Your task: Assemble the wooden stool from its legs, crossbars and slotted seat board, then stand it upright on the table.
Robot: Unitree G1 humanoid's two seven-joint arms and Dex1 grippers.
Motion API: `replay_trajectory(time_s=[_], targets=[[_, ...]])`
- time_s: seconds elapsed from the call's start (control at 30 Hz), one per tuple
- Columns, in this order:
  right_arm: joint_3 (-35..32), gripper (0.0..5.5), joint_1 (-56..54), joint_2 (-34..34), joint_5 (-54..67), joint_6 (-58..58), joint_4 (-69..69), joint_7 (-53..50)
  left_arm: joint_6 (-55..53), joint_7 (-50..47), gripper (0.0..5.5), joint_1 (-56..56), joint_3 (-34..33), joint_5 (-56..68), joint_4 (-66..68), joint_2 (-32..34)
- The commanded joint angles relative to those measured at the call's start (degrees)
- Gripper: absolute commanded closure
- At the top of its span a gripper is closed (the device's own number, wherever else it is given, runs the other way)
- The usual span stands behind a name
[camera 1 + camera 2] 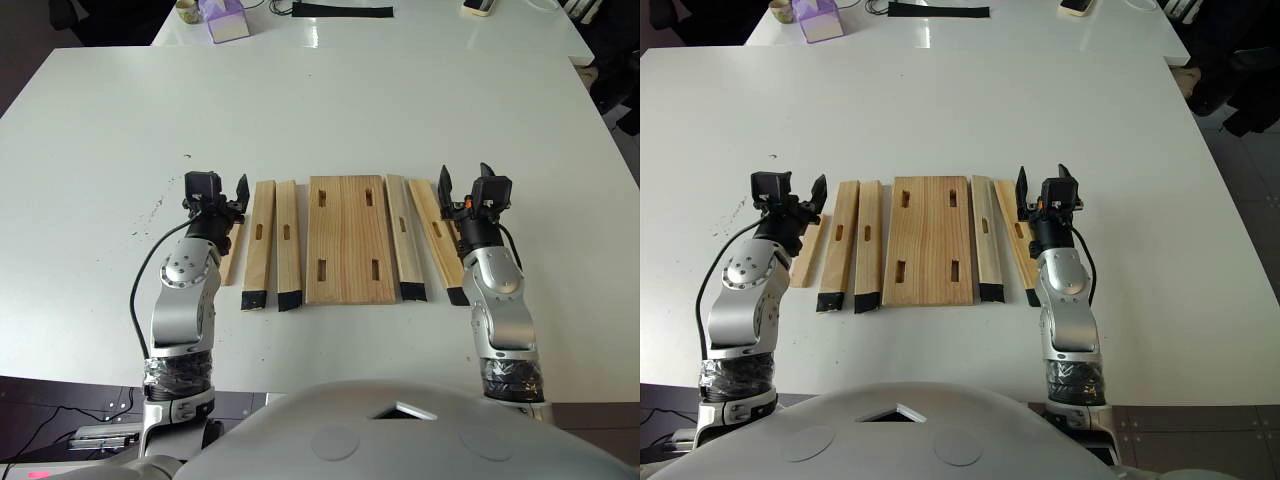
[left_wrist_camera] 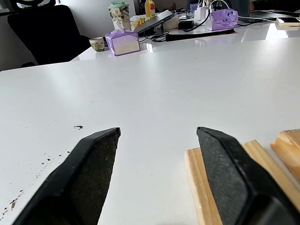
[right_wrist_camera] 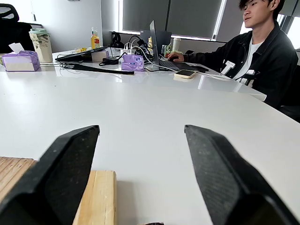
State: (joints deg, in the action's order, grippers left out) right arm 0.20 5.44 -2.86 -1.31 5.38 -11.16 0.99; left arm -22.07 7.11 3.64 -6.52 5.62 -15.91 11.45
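Observation:
The slotted seat board [image 1: 347, 240] lies flat in the middle of the white table [image 1: 320, 110]. Two slotted legs with black tips [image 1: 260, 245] [image 1: 288, 245] lie just left of it, and a thin crossbar [image 1: 234, 255] lies further left. Two more legs [image 1: 404, 240] [image 1: 437, 235] lie on its right. My left gripper [image 1: 222, 195] hangs open over the crossbar's far end [image 2: 206, 187], fingers empty. Over the far end of the outermost right leg [image 3: 101, 197], my right gripper [image 1: 465, 180] is also open and empty.
A purple tissue box [image 1: 226, 20], a cup [image 1: 186, 10], a black strip [image 1: 342, 11] and a phone [image 1: 480, 6] sit on the table behind. Dark specks [image 1: 150, 210] dot the surface left of my left arm. The wide far half of the table is bare.

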Motion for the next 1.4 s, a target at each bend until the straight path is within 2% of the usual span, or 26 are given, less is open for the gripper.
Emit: replay_trajectory(time_s=[0.03, 1.1, 1.4], targets=[[0.11, 2.13, -1.09, -0.14, -0.45, -0.01, 0.35, -0.12, -0.52, -0.54, 2.47, 0.34, 0.2, -0.81, -0.38, 0.1], [1.08, 2.13, -0.56, -0.31, -2.11, -0.14, -0.61, -0.19, -0.26, 0.25, 2.47, 0.69, 0.62, -1.19, -0.94, 0.68], [1.79, 2.13, 1.62, 0.84, -2.55, -0.28, -1.9, -1.76, -2.46, 2.47, 2.47, 0.02, 0.42, -0.73, -1.89, 3.0]])
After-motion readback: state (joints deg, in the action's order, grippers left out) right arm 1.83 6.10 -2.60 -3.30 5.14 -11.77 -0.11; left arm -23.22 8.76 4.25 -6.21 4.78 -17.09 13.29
